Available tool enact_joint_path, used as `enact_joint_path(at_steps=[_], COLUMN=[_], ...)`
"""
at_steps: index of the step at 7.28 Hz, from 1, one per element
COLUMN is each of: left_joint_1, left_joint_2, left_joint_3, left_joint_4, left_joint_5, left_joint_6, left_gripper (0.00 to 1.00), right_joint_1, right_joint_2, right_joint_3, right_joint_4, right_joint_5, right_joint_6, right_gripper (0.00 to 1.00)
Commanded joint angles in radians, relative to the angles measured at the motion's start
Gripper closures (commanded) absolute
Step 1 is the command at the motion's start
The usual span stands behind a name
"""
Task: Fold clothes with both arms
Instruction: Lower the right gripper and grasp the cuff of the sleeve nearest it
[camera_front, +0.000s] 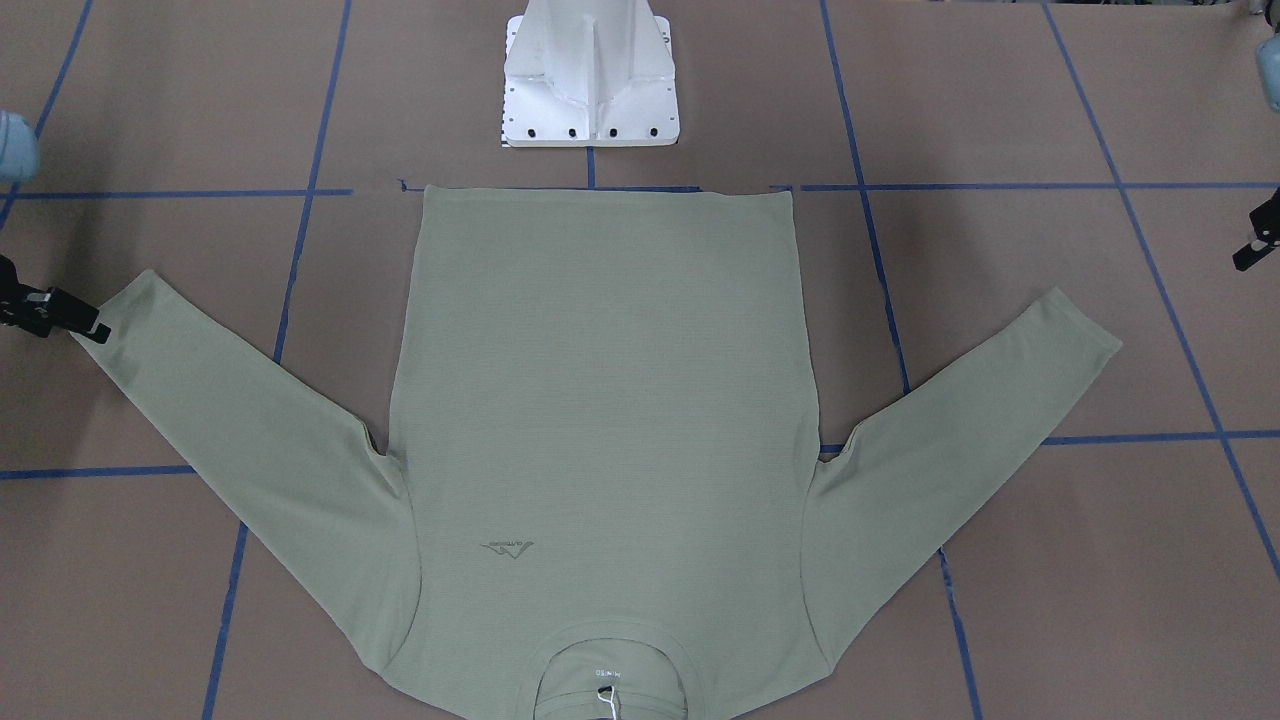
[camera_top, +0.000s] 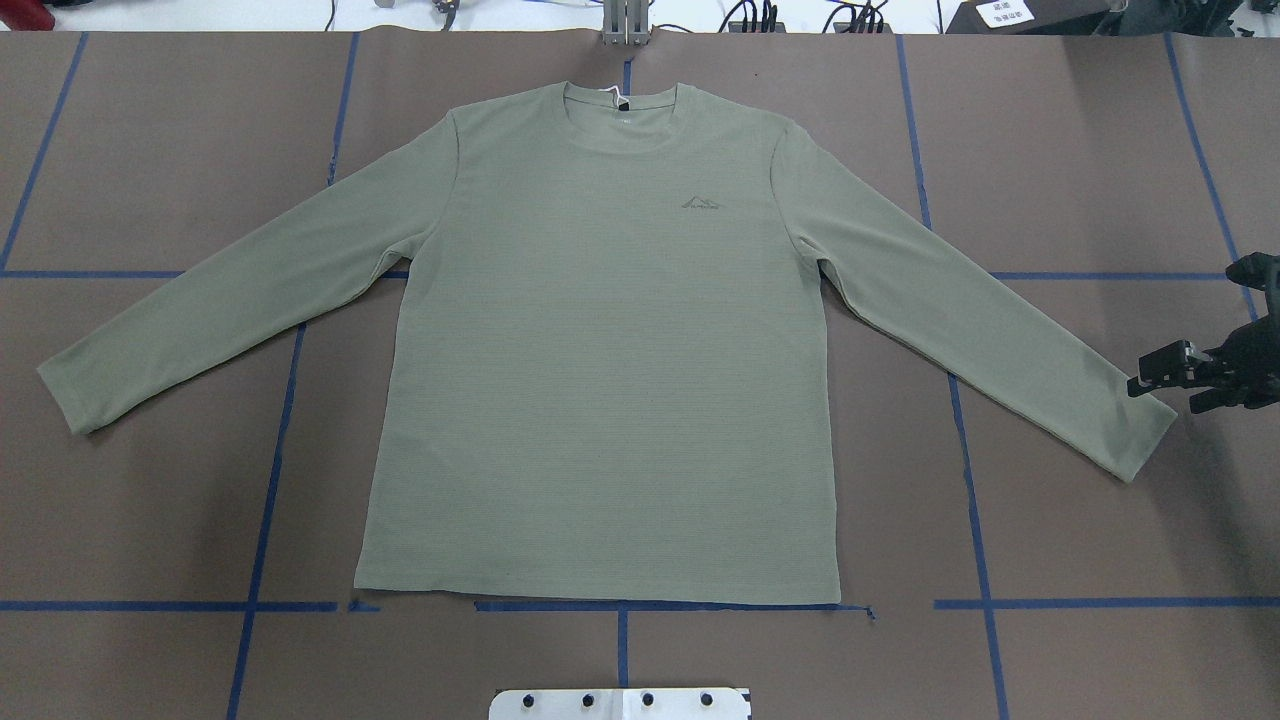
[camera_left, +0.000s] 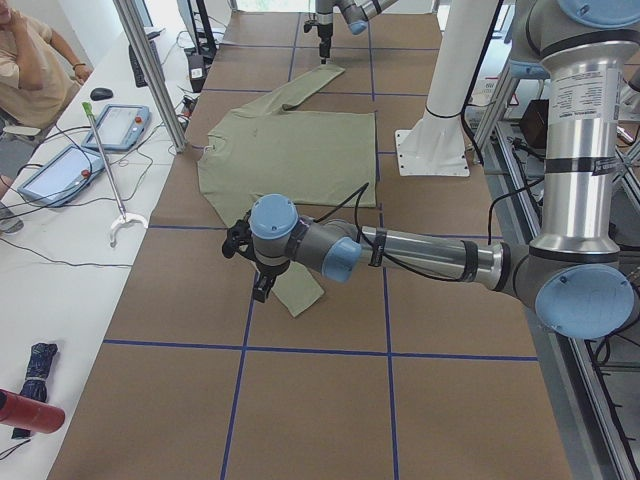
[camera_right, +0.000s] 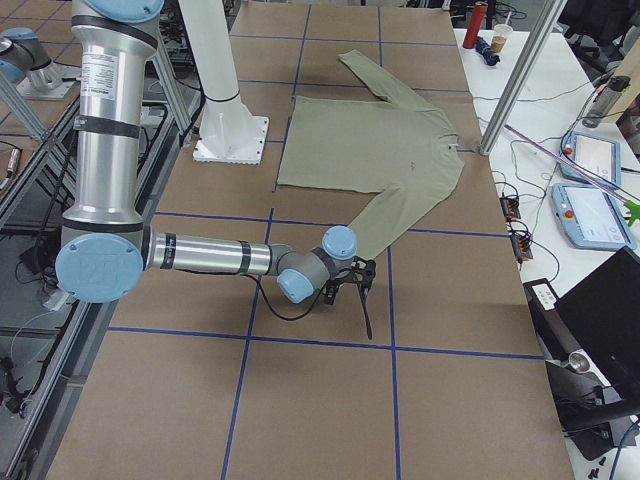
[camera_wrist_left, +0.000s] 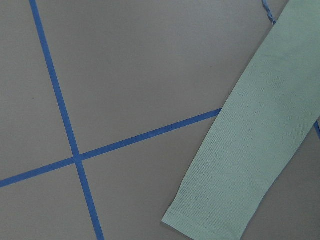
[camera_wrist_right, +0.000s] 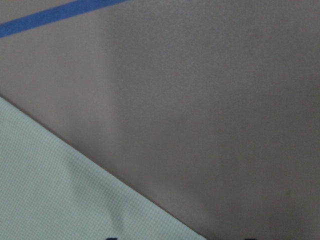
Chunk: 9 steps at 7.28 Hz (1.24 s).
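**Overhead view:** A pale sage-green shirt (camera_top: 600, 350) is lying flat and face up in the middle of the brown table (camera_top: 150, 520). Its sleeves are spreading outward and its hem is pointing toward the robot. The right gripper (camera_top: 1165, 390) is hovering at the right cuff (camera_top: 1140, 440), fingers parted and gripping nothing.

**Front-facing view:** The left gripper (camera_front: 1255, 245) is peeking in at the frame edge, apart from the left cuff (camera_front: 1085, 325). It is parted.

**Left wrist view:** The camera is looking down on the left cuff from above, and no fingers are showing.

**Right wrist view:** Two dark fingertips (camera_wrist_right: 111, 238) are just showing at the bottom edge, wide apart, with the sleeve's edge running between them.

Taking hold of the sleeves appears to be the step in hand. Doing it well likely means pinching both fabric layers at each cuff, then lifting both sides together so the body is not dragging or wrinkling.

**Right side view:** A red bottle (camera_right: 483, 18) and a cup (camera_right: 498, 40) are standing on the bench beyond the table. What they are holding cannot be told.
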Motion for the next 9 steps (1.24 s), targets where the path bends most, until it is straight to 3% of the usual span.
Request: enact_joint_path(at_steps=[1, 2, 3, 4, 5, 7, 9], left_joint_1=[0.0, 0.0, 0.0, 0.0, 0.0, 0.0, 0.0], left_joint_2=[0.0, 0.0, 0.0, 0.0, 0.0, 0.0, 0.002], left_joint_3=[-0.002, -0.003, -0.005, -0.005, -0.005, -0.005, -0.005], left_joint_4=[0.0, 0.0, 0.0, 0.0, 0.0, 0.0, 0.0], left_joint_5=[0.0, 0.0, 0.0, 0.0, 0.0, 0.0, 0.0], left_joint_6=[-0.001, -0.001, -0.001, -0.001, -0.001, -0.001, -0.001], left_gripper=[0.0, 0.0, 0.0, 0.0, 0.0, 0.0, 0.0], right_joint_1=[-0.001, -0.001, -0.001, -0.001, -0.001, -0.001, 0.002], right_joint_2=[-0.006, -0.006, -0.006, -0.008, -0.008, -0.008, 0.002], right_joint_3=[-0.006, -0.015, -0.014, -0.015, -0.014, -0.008, 0.096], right_joint_4=[0.0, 0.002, 0.003, 0.008, 0.009, 0.012, 0.023], right_joint_5=[0.0, 0.0, 0.001, 0.0, 0.001, 0.006, 0.069], right_joint_6=[0.014, 0.014, 0.015, 0.022, 0.026, 0.026, 0.099], right_gripper=[0.26, 0.3, 0.4, 0.75, 1.0, 1.0, 1.0])
